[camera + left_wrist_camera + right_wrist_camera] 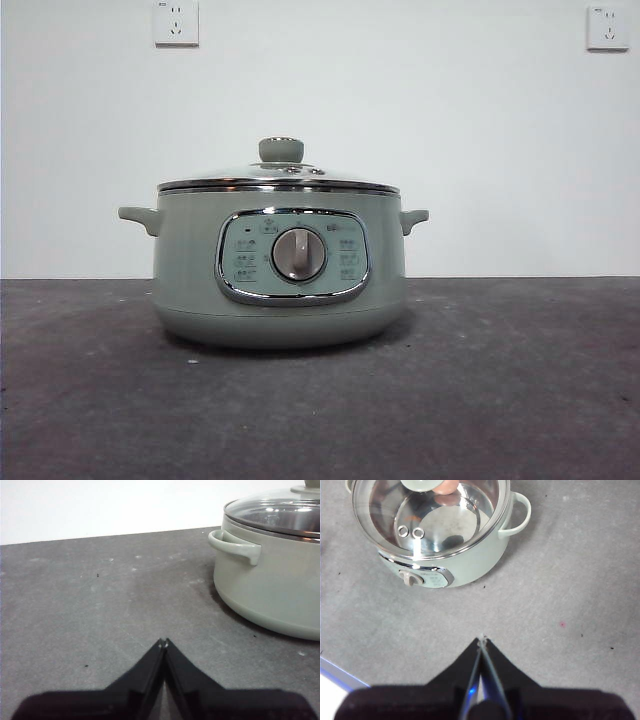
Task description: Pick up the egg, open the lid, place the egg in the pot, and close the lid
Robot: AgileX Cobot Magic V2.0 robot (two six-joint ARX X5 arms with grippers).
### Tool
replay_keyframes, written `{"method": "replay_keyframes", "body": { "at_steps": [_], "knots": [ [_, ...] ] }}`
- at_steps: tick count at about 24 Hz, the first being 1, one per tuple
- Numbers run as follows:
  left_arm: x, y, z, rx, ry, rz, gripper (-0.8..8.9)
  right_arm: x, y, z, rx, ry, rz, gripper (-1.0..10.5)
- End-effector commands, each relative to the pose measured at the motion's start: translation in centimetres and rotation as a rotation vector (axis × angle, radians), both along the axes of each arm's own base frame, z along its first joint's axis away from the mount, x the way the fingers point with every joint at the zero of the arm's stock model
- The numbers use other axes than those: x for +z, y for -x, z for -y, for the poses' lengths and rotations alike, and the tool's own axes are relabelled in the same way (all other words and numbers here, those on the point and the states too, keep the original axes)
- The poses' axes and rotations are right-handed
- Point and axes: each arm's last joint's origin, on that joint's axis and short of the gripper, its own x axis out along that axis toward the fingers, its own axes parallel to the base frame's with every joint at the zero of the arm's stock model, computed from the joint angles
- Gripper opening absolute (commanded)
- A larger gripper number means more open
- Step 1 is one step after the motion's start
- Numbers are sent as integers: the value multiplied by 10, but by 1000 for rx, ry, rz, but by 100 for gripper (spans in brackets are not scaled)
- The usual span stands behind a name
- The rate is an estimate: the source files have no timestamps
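Observation:
The sage-green pot stands mid-table with its glass lid seated on the rim and the green knob on top. From above, in the right wrist view, the lid covers the pot, and the brown-orange egg shows through the glass, inside the pot beside the knob. My right gripper hangs high above the table in front of the pot, shut and empty. Low over the table, my left gripper is shut and empty, beside the pot and its side handle.
A dark grey table runs to a white wall with two sockets. The pot's control panel and silver dial face the front camera. A blue-edged table border shows in the right wrist view.

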Motion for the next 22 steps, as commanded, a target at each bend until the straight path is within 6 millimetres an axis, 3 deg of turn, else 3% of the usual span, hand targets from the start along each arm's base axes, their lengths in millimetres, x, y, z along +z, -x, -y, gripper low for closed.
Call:
{"method": "replay_keyframes", "body": {
  "at_steps": [1,8,11,15,18,22],
  "knots": [
    [-3,-1,0,6,9,-6,-4,-1,-3,-1,-11,-6,4,2],
    [-4,-2,0,6,10,-22,-4,3,-4,-1,-21,-20,60,2],
    [-5,-2,0,6,10,-30,-4,18,9,14,-63,13,212,2],
    [-5,-2,0,6,10,-35,-4,38,36,45,-168,-93,489,2],
    [-5,-2,0,6,10,-38,-4,16,60,70,-309,-104,618,2],
    [-5,-2,0,6,10,-39,-4,-42,82,88,-458,-84,746,2]
  ]
}}
